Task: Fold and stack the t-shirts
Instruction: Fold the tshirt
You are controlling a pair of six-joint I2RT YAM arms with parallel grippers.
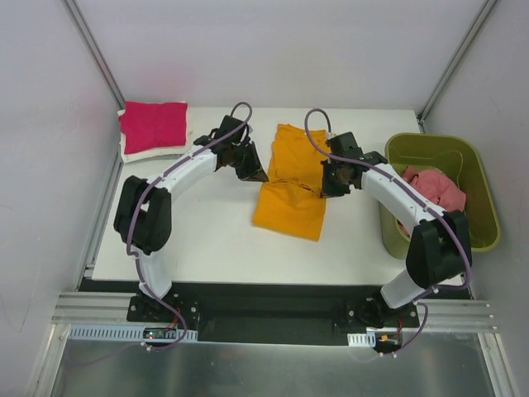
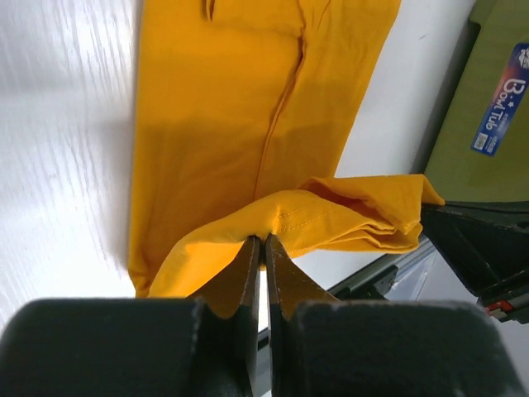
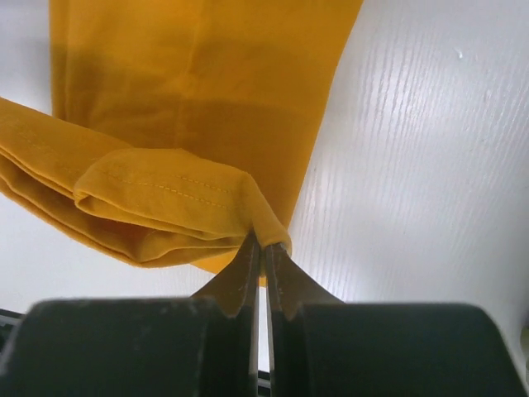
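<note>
An orange t-shirt (image 1: pixel 291 184) lies lengthwise in the middle of the white table, partly folded. My left gripper (image 1: pixel 257 174) is shut on its left edge and holds a fold of cloth (image 2: pixel 273 217) lifted above the rest. My right gripper (image 1: pixel 328 189) is shut on the right edge, pinching a layered hem (image 3: pixel 256 222). Both hold the same raised fold across the shirt's middle. A folded magenta t-shirt (image 1: pixel 154 126) lies on a folded white one (image 1: pixel 132 154) at the far left corner. A pink t-shirt (image 1: pixel 434 188) sits crumpled in the bin.
An olive-green bin (image 1: pixel 483 190) stands at the table's right edge, close to my right arm; it also shows in the left wrist view (image 2: pixel 483 99). Grey walls close in the back and sides.
</note>
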